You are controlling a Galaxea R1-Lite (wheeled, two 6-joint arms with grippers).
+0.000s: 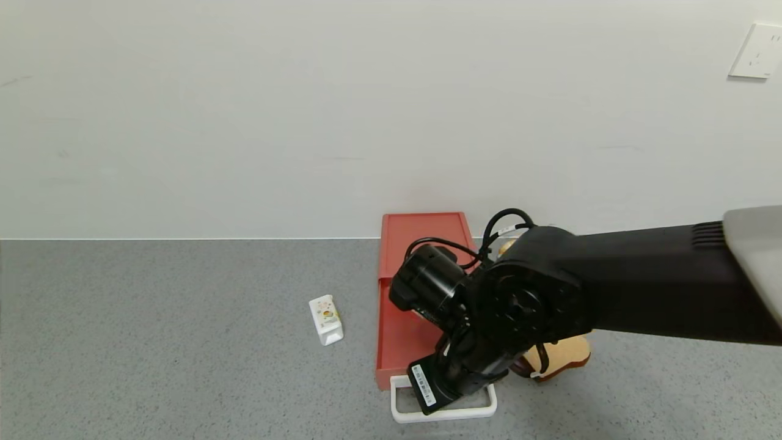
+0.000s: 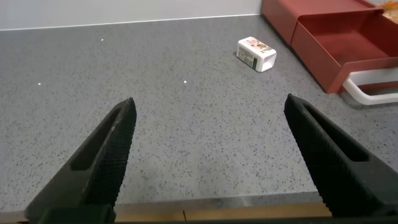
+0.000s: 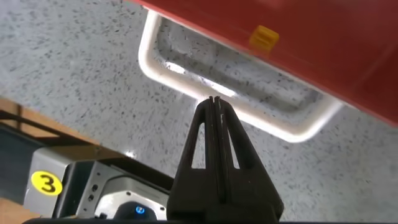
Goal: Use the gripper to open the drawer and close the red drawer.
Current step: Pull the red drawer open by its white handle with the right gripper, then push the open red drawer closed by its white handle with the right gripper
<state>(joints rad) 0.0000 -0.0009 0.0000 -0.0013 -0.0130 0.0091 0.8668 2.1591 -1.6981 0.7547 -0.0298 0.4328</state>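
From the head you look forward and down over the grey table to the wall, while your left wrist camera skims low across it and your right wrist camera sits close above the white handle; all three share the red drawer.

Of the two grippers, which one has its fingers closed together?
The right gripper: its fingers meet with no gap, tips at the white handle of the red drawer. The left gripper hangs wide open over bare table.
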